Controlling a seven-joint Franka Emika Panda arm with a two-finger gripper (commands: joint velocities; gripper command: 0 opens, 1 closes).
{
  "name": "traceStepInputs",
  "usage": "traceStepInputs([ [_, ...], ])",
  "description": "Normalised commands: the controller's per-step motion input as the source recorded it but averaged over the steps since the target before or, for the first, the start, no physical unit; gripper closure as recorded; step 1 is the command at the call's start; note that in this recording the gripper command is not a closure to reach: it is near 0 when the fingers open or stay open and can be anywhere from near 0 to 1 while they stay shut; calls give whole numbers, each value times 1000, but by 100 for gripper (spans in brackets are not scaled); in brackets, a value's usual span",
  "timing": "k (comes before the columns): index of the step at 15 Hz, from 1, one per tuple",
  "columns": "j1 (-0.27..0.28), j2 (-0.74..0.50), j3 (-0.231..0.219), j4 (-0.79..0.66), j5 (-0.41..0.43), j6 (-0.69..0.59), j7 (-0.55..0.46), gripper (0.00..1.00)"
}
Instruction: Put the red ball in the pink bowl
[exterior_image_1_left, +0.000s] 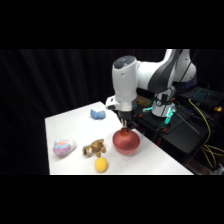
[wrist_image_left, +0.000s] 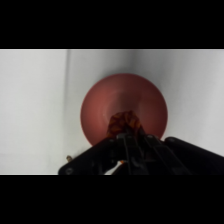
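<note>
The pink bowl (exterior_image_1_left: 128, 144) stands on the white table near its right edge, and in the wrist view the pink bowl (wrist_image_left: 100, 107) fills the middle. My gripper (exterior_image_1_left: 125, 127) hangs straight down over the bowl's mouth. In the wrist view the gripper (wrist_image_left: 126, 132) is shut on the red ball (wrist_image_left: 125, 120), a small dark red-orange round thing held at the fingertips just above the bowl's inside. From the side, the ball is mostly hidden behind the fingers and the bowl's rim.
Left of the bowl lie a brown plush toy (exterior_image_1_left: 94, 147), a yellow ball (exterior_image_1_left: 101, 164) and a pale pink-and-blue lump (exterior_image_1_left: 63, 147). A blue cloth-like thing (exterior_image_1_left: 97, 114) lies at the back. Black equipment with cables (exterior_image_1_left: 200, 125) stands beyond the table's right edge.
</note>
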Motion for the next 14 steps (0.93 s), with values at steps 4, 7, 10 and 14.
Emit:
traceStepInputs([
  [4,-41,177,-16,252,125,-58,-147,0],
  [7,-40,158,-26,254,111,-64,-134,0],
  [10,-27,100,-19,198,108,-67,-118,0],
  [14,-14,29,-25,121,81,-20,-95,0],
])
